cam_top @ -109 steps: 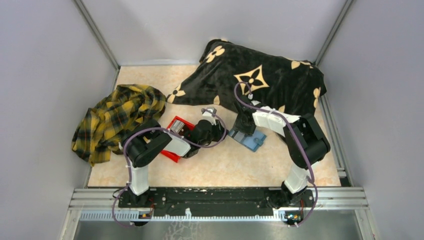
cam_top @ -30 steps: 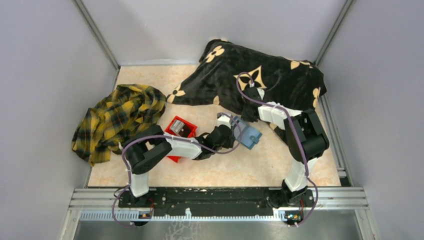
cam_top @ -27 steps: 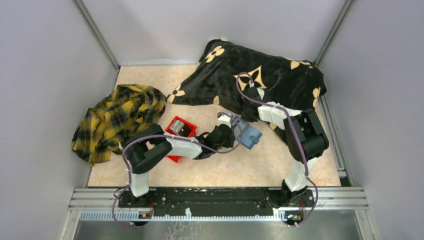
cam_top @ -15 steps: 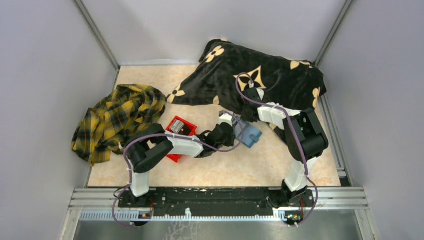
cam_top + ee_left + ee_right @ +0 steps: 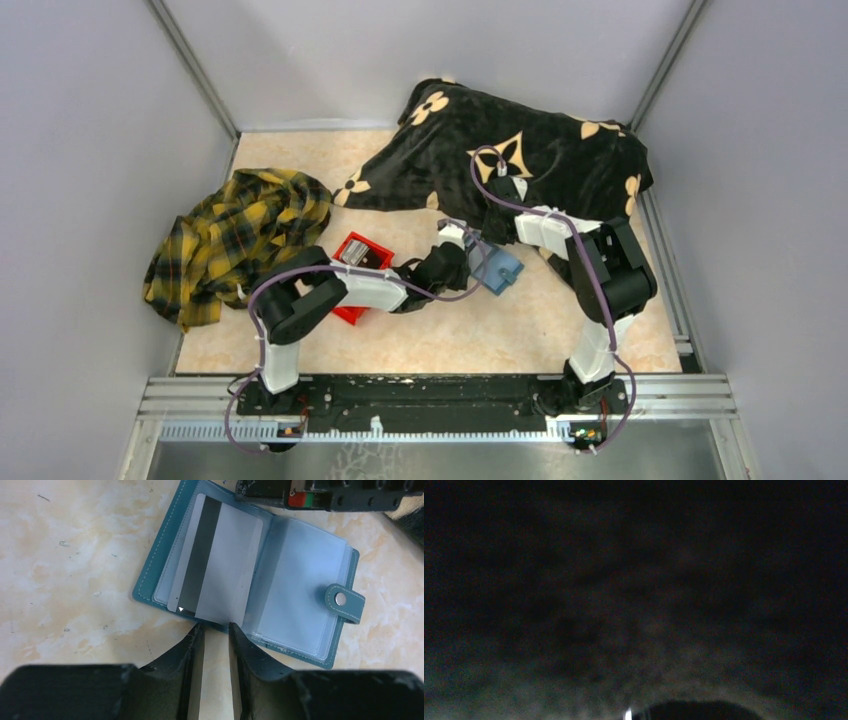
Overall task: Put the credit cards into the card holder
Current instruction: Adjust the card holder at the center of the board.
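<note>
The right wrist view is almost wholly black, with nothing nameable in it, while in the left wrist view the right gripper (image 5: 270, 492), at the far edge of the card holder (image 5: 300, 590), is cut off by the frame and hides a little of that edge.

The 2 arms share 1 build. The left arm (image 5: 365, 288) and the right arm (image 5: 545, 228) each pair white link shells with bulky black joint housings. A purple cable (image 5: 250, 312) loops along each arm from base to wrist. Both bases are bolted to a black rail (image 5: 420, 392). The left wrist's 2 fingers (image 5: 192, 652) are matte black and taper to narrow tips.
</note>
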Controlling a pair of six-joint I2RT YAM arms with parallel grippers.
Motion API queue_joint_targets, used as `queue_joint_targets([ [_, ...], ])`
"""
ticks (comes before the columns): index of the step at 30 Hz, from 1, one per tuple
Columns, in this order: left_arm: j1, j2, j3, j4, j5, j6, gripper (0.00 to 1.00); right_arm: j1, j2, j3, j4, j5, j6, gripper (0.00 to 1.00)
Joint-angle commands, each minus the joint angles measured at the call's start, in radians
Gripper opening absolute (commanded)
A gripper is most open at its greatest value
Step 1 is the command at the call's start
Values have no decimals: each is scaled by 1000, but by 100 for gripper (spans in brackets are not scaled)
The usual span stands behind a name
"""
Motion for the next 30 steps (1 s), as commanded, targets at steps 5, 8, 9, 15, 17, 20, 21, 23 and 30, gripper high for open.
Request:
queue_joint_targets([
  [5, 39, 23, -28, -82, -30, 29, 31, 24, 21, -37, -37, -59, -29, 0],
  [8, 47, 24, -27, -81, -29, 37, 31, 23, 22, -40, -35, -59, -31, 0],
  [9, 49, 23, -27, -81, -27, 39, 31, 23, 22, -40, -35, -58, -31, 0],
  [15, 61, 24, -25, -83, -26, 49, 31, 23, 18, -34, -33, -61, -38, 0],
  [17, 64, 23, -23, -85, -30, 53, 31, 24, 17, -31, -35, -61, -39, 0],
  [20, 68, 17, -21, -91, -44, 57, 32, 23, 17, -31, -41, -57, -41, 0],
  [21, 68, 12, -21, -95, -51, 57, 32, 23, 17, -31, -44, -55, -41, 0],
  [23, 67, 0, -24, -104, -69, 52, 33, 23, 14, -27, -47, -50, -42, 0],
  [30, 68, -72, -78, -105, -116, 31, 37, 20, -12, 10, -83, -19, -49, 10],
])
